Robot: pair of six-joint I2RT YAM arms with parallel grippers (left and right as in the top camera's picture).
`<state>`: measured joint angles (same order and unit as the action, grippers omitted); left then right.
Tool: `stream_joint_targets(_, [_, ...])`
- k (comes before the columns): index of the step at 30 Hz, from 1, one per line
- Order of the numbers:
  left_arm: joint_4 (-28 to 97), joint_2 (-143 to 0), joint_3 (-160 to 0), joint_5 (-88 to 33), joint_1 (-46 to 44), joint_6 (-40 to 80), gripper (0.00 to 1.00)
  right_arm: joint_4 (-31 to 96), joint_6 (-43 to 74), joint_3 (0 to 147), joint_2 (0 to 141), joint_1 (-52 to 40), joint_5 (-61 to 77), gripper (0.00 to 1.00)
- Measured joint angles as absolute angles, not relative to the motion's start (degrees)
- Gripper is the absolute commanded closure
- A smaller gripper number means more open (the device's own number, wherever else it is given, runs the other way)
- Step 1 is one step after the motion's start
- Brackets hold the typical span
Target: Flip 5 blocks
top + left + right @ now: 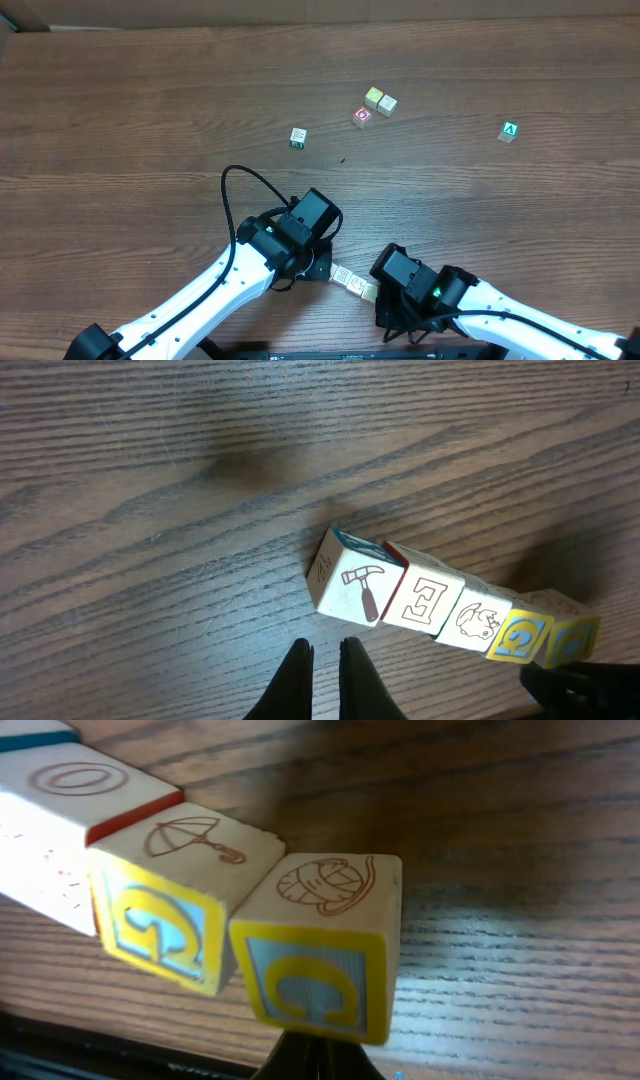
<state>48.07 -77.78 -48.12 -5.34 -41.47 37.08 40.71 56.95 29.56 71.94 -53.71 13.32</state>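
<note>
On woodgrain table (pixel 120 100), row of blocks (pixel 425 600)

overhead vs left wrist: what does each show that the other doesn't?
Overhead only: the left arm and right arm, plus loose cubes farther up the table: a red-marked cube, a green A cube, a pale pair side by side and a single cube.
Left wrist only: the printed hammer face on the row of blocks, and the left pincer, shut, near that hammer block but apart from it.
Both: that row on the wood table.
</note>
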Motion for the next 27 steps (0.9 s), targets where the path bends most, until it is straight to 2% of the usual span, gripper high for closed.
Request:
stream_joint_targets(11, [48.1, -77.8, -48.1, -5.4, -41.5, 37.1, 0.96, 40.7, 56.5, 29.6, 72.7, -53.7, 13.6, 0.96])
stream_joint_targets(21, [48.1, -77.8, -48.2, -5.3, -41.5, 37.1, 0.96, 51.8, 53.8, 36.1, 65.8, -53.7, 11.3, 0.96])
stream_joint_targets(27, [48.1, -77.8, -48.2, -5.4, -41.5, 37.1, 0.96, 58.2, 59.4, 36.7, 64.2, -53.6, 8.0, 0.96])
